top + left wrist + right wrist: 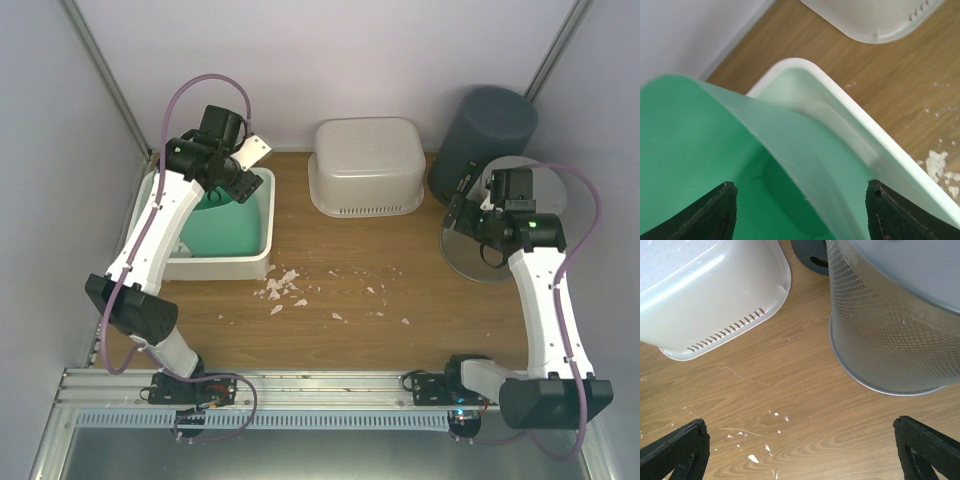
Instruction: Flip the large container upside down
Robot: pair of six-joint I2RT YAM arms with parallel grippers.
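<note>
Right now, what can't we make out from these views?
- Top view: green container partly hidden under the left arm.
- Left wrist: its base is cut off by the bottom edge.
- Top view: mesh bin partly covered by the right arm.
- Right wrist: dark bin cut off by the top edge.

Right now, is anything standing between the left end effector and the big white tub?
Yes. A green container sits inside the white tub, directly under the left end effector; its wall runs between the open fingers.
</note>
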